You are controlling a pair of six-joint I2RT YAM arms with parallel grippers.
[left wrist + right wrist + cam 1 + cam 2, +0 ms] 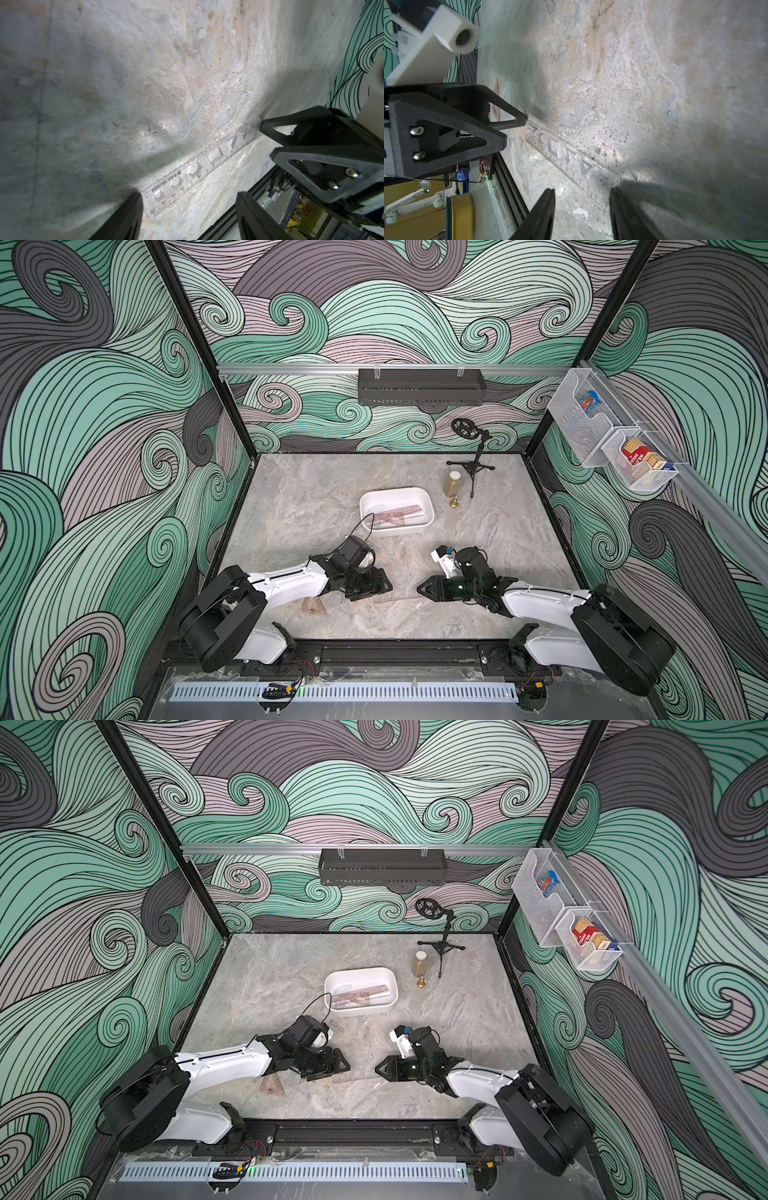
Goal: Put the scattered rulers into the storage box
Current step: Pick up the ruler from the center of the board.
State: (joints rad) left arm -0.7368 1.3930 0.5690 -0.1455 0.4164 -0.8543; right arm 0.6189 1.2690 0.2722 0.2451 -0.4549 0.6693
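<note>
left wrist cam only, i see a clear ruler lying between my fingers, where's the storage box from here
observer: The storage box stands near the middle of the table, farther from the arm bases than the clear ruler.
operator: anything in it yet
observer: Yes, a reddish straight ruler lies inside it.
operator: any other rulers outside it
observer: A reddish-brown set square lies flat on the table, close beside the left arm.
</note>
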